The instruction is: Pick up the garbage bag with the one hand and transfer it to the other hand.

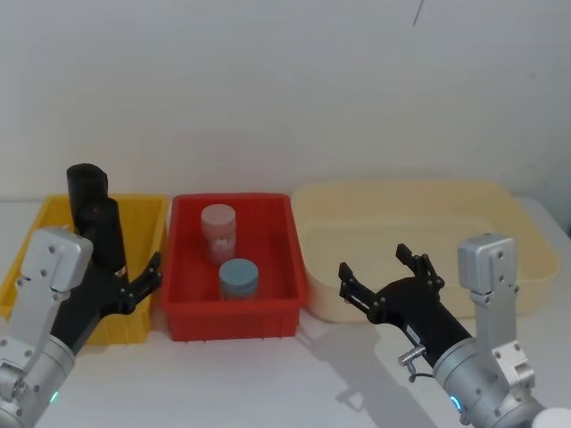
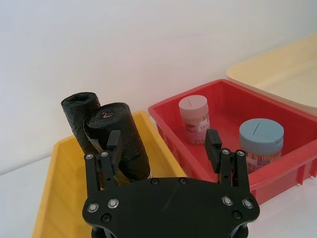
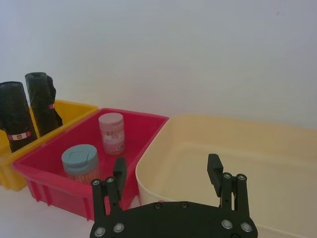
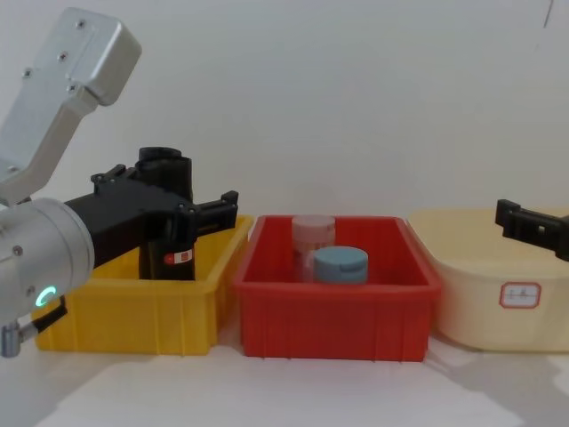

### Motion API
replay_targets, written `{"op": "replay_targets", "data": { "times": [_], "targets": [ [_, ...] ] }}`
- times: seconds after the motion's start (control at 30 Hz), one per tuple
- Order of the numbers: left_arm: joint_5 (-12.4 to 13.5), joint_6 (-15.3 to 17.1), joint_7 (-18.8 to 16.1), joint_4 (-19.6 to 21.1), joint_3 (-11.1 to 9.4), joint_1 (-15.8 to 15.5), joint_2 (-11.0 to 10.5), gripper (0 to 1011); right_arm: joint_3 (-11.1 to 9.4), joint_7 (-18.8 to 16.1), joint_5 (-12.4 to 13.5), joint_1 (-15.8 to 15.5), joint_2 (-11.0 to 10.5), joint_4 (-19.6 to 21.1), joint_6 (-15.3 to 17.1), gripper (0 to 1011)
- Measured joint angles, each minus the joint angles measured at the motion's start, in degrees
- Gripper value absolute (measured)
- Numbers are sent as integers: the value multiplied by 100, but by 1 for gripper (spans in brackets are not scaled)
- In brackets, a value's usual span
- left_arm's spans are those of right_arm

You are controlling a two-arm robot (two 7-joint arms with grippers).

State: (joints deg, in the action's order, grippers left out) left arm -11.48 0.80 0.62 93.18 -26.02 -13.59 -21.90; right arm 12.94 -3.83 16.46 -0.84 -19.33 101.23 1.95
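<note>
The garbage bag point(image 1: 105, 230) stands upright in the yellow bin point(image 1: 147, 223), just in front of a second black roll point(image 1: 87, 185). The left end effector point(image 2: 164, 136) is released, its fingers spread wide in front of the garbage bag, one finger off toward the red bin. The right end effector point(image 1: 373, 260), also released, hovers at the front rim of the cream tub point(image 1: 500, 205), well apart from the bag.

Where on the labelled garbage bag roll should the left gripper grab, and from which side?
I'd grip the garbage bag across its round body, above the yellow bin's rim, coming in level from the robot's side with the open left gripper. It stands upright with the other roll close behind it, so only its front and flanks look free.
</note>
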Motion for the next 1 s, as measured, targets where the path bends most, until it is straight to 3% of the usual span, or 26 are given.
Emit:
{"op": "replay_targets", "data": {
  "times": [1.0],
  "targets": [
    [0,0,0,0,0,0,0,1000,0,0,0,0,0,0,0,999]
  ]
}}
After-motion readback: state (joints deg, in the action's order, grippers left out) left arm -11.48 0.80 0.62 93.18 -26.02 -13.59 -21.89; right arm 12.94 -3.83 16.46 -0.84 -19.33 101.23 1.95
